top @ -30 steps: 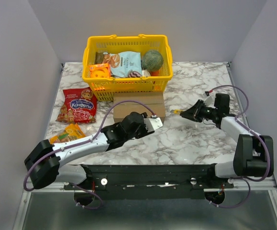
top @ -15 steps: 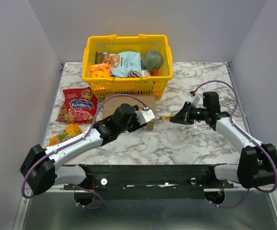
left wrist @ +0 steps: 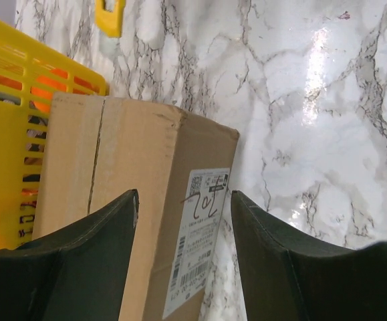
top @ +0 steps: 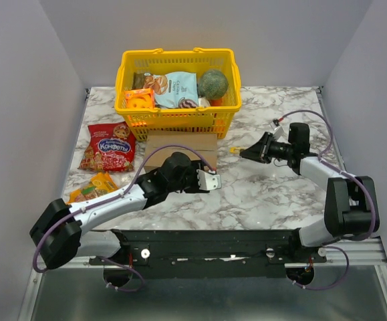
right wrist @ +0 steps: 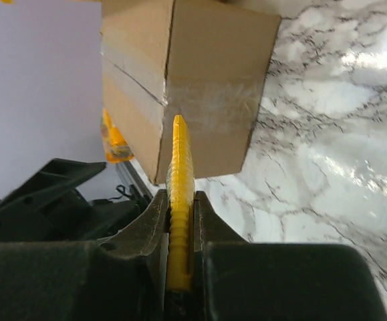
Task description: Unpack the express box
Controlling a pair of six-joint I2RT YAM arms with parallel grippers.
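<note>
Express box (left wrist: 140,174) brown, taped seam shut, white label (left wrist: 200,247); left fingers (left wrist: 79,267) spread; right fingers (right wrist: 246,274) clamp yellow tool (right wrist: 180,180).

The express box (left wrist: 133,167) lies just ahead of the left gripper (left wrist: 184,195), its corner between the spread fingers; the shopping basket (left wrist: 6,134) stands behind them. The cutter (right wrist: 180,154) sits between the right gripper (right wrist: 178,207) fingers, the box's end beyond its tip. A candy bag (top: 108,147) and a snack packet (top: 94,186) lie left of the box.

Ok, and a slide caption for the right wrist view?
Right tool clamps a yellow cutter, tip aimed at the taped end of the express box on the marble table.
</note>
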